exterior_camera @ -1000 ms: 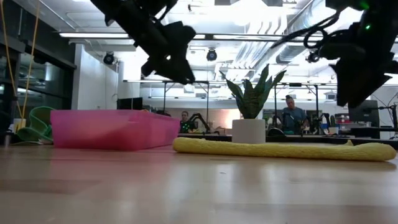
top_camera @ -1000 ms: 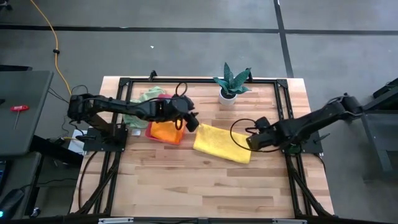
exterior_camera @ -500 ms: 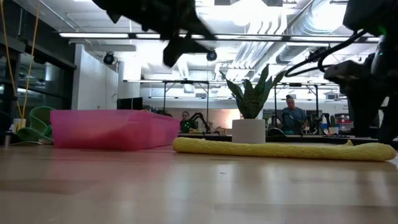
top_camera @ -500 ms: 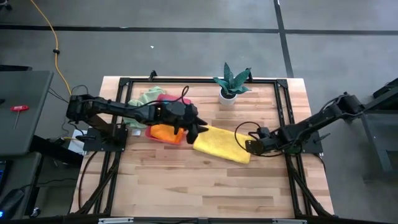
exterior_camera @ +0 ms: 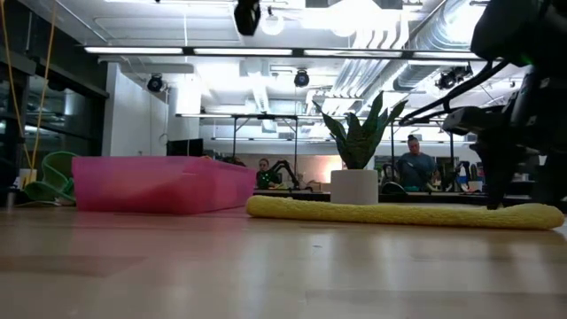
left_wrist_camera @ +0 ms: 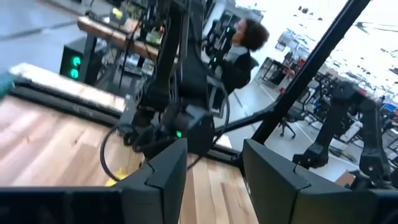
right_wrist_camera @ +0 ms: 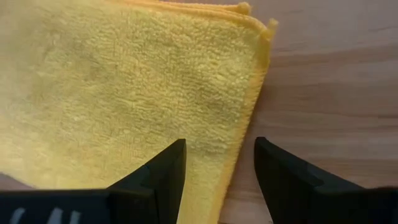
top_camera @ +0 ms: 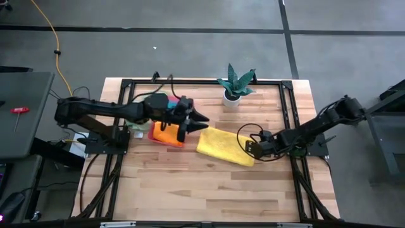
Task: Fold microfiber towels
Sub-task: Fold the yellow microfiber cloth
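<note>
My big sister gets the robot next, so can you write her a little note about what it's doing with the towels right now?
Left gripper: open, empty, raised over the edge of the pink tray.
Right gripper: open, low over the right edge of the yellow towel, not gripping it.
Yellow towel: lies folded flat mid-table, right of the tray.
Orange towel: in the tray.
Pale green towel: behind the left arm, at the tray's left; mostly hidden.
Potted plant: at the far edge.
Done: yellow towel looks folded at least once.
Left: any last fold, then the others.
</note>
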You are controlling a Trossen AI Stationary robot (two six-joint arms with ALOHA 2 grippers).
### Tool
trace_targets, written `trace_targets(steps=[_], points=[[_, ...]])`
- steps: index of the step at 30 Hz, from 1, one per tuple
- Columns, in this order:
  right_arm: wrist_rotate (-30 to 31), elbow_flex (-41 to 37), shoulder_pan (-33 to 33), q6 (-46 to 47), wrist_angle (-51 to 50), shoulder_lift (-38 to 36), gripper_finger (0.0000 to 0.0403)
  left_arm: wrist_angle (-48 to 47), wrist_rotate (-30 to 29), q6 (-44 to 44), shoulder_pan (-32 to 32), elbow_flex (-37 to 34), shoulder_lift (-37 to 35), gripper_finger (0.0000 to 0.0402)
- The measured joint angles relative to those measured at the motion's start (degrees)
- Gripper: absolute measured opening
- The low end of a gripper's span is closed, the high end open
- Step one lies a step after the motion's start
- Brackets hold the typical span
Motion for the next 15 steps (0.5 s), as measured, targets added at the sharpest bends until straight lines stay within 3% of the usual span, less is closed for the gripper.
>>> trace_targets(steps=[7,15], points=[[0.52,2.86,-0.04,1.92,-2.88,1.30,0.0170,-0.69,-0.14,0.42,1.39,0.00,-3.28,0.0145],[1.32,3.19,-0.01,5.16,-2.00,4.50,0.0122,-2.39,-0.15,0.39,2.27,0.00,-3.33,0.0145]])
